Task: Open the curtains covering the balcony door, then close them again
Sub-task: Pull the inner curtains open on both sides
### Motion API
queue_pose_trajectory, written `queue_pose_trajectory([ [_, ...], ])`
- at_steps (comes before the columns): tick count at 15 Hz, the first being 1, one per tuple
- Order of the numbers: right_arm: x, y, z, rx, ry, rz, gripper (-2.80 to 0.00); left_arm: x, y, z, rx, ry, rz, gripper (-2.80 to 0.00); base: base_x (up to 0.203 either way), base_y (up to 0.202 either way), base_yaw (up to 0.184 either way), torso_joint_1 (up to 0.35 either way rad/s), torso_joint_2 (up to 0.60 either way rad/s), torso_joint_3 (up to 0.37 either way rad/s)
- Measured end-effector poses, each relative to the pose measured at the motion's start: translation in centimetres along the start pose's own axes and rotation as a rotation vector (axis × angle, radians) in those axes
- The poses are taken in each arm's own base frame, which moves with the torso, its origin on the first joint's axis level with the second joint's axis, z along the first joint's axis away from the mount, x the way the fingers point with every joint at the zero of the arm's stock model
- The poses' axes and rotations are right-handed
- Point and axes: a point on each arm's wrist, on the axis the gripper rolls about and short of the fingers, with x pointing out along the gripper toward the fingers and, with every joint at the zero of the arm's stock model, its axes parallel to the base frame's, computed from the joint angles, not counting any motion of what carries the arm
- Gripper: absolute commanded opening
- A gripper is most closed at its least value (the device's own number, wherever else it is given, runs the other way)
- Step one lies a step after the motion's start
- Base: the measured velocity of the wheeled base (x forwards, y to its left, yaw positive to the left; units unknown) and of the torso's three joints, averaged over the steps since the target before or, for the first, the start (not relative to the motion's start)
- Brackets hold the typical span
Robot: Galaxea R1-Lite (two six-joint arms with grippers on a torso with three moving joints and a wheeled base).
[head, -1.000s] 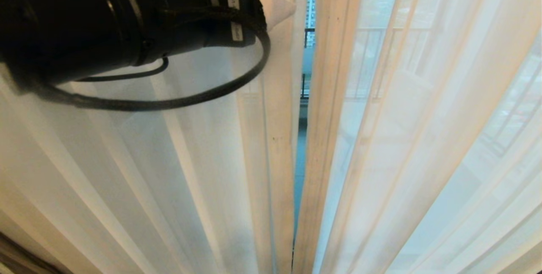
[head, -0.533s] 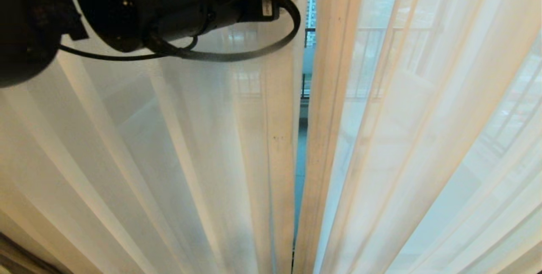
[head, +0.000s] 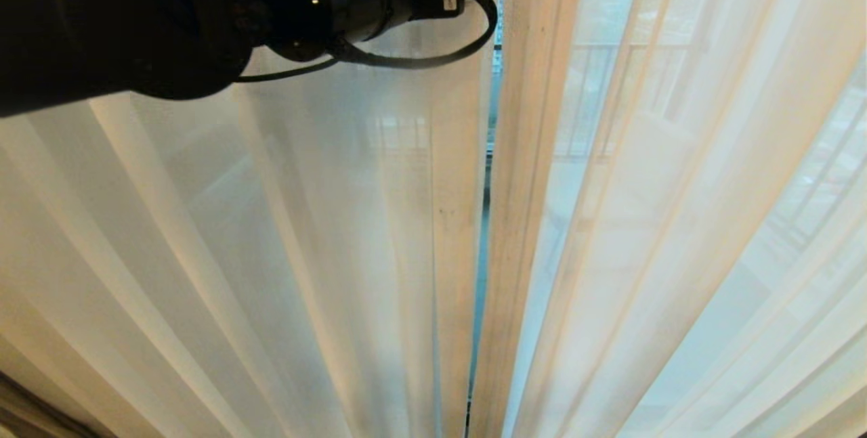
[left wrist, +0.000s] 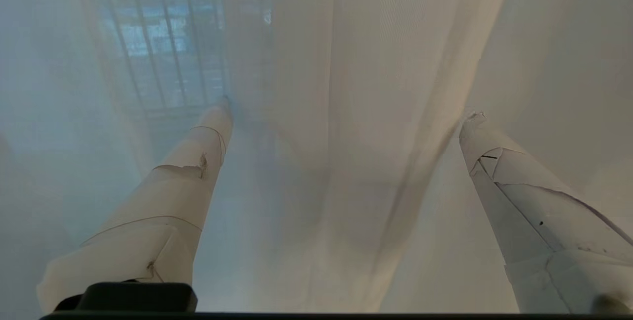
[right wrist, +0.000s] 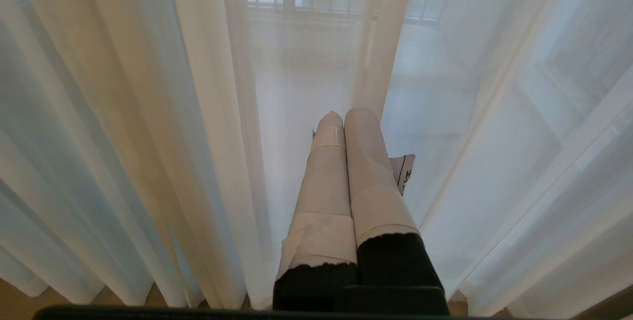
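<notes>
Sheer white curtains hang nearly shut; the slit of balcony door glass has narrowed as my left arm pushed rightward. Left claw is spread wide against a fold, gripping nothing; right claw stays clenched, parked low.

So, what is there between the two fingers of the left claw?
A fold of the sheer curtains hangs between the open left claw's fingers; neither finger pinches it. The left wrist view shows this.

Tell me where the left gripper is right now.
The left gripper is raised at the head view's upper left, open against the sheer curtains, just left of the narrow gap between panels.
</notes>
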Motion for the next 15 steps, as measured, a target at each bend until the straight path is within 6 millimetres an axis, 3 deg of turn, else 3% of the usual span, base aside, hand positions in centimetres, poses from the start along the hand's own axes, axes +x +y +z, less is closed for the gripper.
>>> queue_pose_trajectory([
  [6, 0.0, 0.0, 0.0, 0.000, -0.001, 0.000, -2.80, 2.2, -0.6, -1.6, 0.003, 0.011, 0.003, 0.00, 0.000, 0.000, 0.000, 0.000, 0.00, 0.000],
  [14, 0.0, 0.0, 0.0, 0.000, 0.000, 0.000, -2.80, 3.5, -0.2, -2.8, 0.010, 0.016, 0.023, 0.00, 0.000, 0.000, 0.000, 0.000, 0.00, 0.000],
  [15, 0.0, 0.0, 0.0, -0.001, -0.001, 0.000, -2.80, 3.6, -0.1, -2.9, 0.012, 0.018, 0.026, -2.80, 0.000, 0.000, 0.000, 0.000, 0.00, 0.000],
])
